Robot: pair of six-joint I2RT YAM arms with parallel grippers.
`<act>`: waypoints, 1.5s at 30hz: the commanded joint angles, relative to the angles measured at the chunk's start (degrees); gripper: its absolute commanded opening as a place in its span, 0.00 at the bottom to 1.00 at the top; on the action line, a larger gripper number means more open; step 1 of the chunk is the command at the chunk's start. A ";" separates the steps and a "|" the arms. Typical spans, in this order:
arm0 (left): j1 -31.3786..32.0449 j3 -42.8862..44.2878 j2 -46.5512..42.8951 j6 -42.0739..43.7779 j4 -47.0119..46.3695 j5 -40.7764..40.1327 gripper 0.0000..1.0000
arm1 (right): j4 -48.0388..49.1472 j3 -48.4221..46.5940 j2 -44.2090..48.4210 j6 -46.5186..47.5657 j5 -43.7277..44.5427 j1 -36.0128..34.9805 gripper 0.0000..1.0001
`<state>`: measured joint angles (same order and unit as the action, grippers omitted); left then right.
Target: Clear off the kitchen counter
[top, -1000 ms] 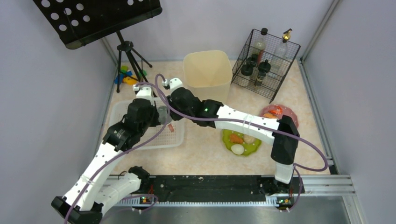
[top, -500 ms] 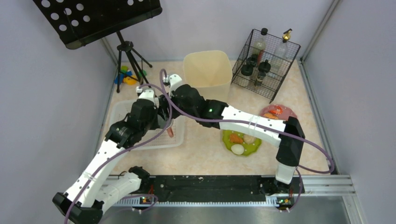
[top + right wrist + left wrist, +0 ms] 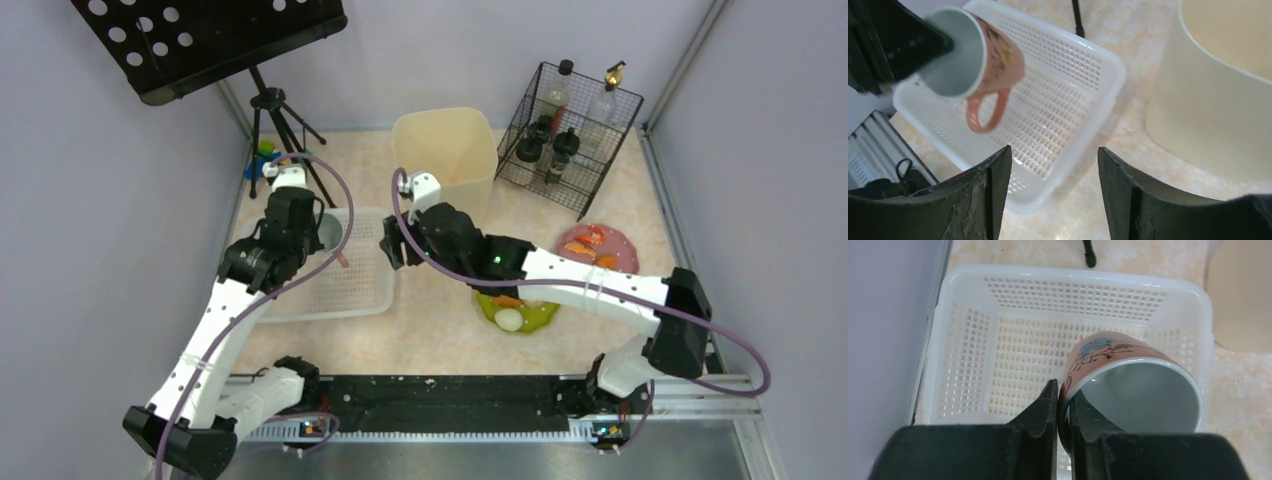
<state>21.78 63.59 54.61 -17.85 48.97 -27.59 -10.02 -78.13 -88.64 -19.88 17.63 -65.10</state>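
In the top view, the kitchen counter (image 3: 440, 345), a glossy beige-pink marble surface, fills the middle of the frame. At left of centre, the left gripper (image 3: 313, 228) holds a salmon-pink ceramic mug with a flower print (image 3: 330, 235) above the white perforated plastic basket (image 3: 372, 303). Just to the right, the right gripper (image 3: 386, 247) hangs over the counter with nothing in it. Right of centre, a lime-green plate carrying an egg and food scraps (image 3: 515, 312) sits on the counter. A pink plate with orange scraps (image 3: 600, 240) lies further right. A tall cream plastic bin (image 3: 445, 145) and a black wire rack of bottles (image 3: 570, 130) stand along the top.

In the left wrist view, the left gripper (image 3: 1063, 390) at lower centre is pinched narrow on the rim of the mug (image 3: 1128, 382), one finger inside and one outside. The mug lies tilted on its side, and the basket (image 3: 1073, 275) below it looks empty.

In the right wrist view, the right gripper (image 3: 1053, 150) stands wide across the bottom edge, empty. The mug (image 3: 993, 55) is at upper left, clear of the basket (image 3: 1108, 90).

The clearing seems to be at an early stage. The mug is off the counter but not yet set down, and both plates are left to deal with.
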 commanded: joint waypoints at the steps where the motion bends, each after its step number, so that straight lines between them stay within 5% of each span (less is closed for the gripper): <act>1: -6.32 3.18 2.61 0.07 -4.00 2.62 0.00 | 4.58 7.90 7.52 -0.10 6.62 -0.20 0.63; 23: -37.14 2.04 19.96 -4.19 -7.54 16.98 0.00 | 12.44 32.02 23.90 -5.88 -8.21 0.02 0.64; 45: -39.36 3.48 30.63 -22.85 -10.78 9.00 0.00 | 15.99 40.66 31.88 -8.24 -11.50 -0.14 0.64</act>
<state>-17.32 64.07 85.17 -35.29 42.72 -16.21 3.92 -38.22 -58.76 -27.79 5.91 -65.08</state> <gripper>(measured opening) 0.122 0.638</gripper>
